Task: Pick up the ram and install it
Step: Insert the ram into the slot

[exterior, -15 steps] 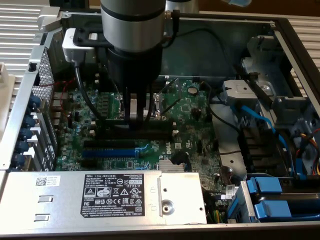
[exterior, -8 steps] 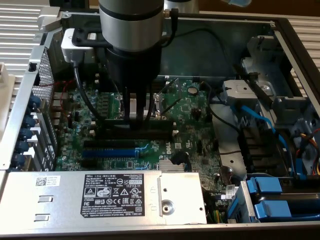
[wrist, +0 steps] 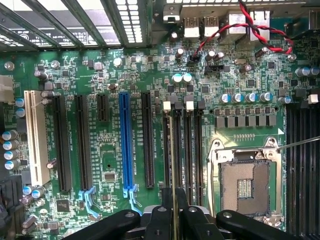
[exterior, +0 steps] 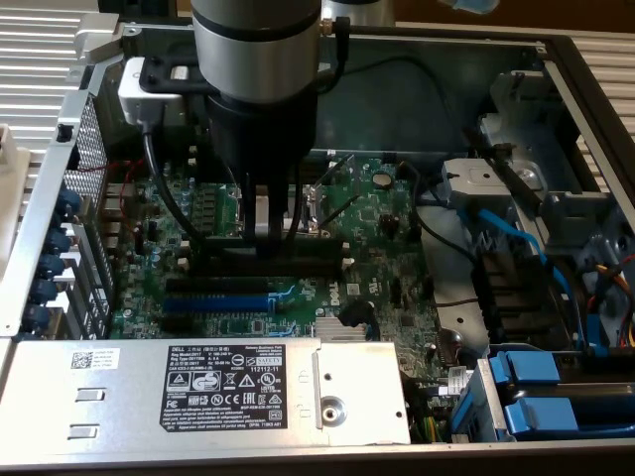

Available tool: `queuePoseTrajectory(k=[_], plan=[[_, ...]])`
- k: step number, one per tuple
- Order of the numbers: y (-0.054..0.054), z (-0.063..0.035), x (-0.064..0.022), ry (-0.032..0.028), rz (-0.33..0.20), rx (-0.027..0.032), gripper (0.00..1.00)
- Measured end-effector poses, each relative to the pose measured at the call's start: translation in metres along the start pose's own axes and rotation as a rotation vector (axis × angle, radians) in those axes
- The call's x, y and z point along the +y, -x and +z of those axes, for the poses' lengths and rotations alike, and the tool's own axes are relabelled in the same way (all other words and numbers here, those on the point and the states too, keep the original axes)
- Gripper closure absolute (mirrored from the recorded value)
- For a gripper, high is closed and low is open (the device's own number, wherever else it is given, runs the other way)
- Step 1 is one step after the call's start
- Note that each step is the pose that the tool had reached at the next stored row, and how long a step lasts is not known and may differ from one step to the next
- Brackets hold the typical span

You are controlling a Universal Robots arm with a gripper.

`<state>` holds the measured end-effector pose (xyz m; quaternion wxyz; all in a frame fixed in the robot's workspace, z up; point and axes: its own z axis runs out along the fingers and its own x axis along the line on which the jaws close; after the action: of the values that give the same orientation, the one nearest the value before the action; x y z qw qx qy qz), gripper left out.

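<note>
Fingers (wrist: 161,220) clamp the ram (wrist: 174,175) edge-on over the black memory slots (wrist: 186,150), blue expansion slot (exterior: 213,297) at seven o'clock, so you risk jamming it on a slot wall if it sits tilted or offset.

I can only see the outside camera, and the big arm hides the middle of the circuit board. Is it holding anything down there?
Observer: Yes. In the wrist view the fingers are shut on the memory stick, seen edge-on as a thin strip.
Operator: Where is that stick aimed?
Observer: It lines up with the black memory slots, which sit between the blue slot and the processor socket. I cannot tell whether it touches a slot.
</note>
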<state>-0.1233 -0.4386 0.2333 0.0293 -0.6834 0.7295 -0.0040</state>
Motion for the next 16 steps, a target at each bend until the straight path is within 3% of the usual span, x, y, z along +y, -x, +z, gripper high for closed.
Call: queuePoseTrajectory(k=[16], plan=[[0.0004, 0.0007, 0.0008, -0.0072, 0.0, 0.0014, 0.85]])
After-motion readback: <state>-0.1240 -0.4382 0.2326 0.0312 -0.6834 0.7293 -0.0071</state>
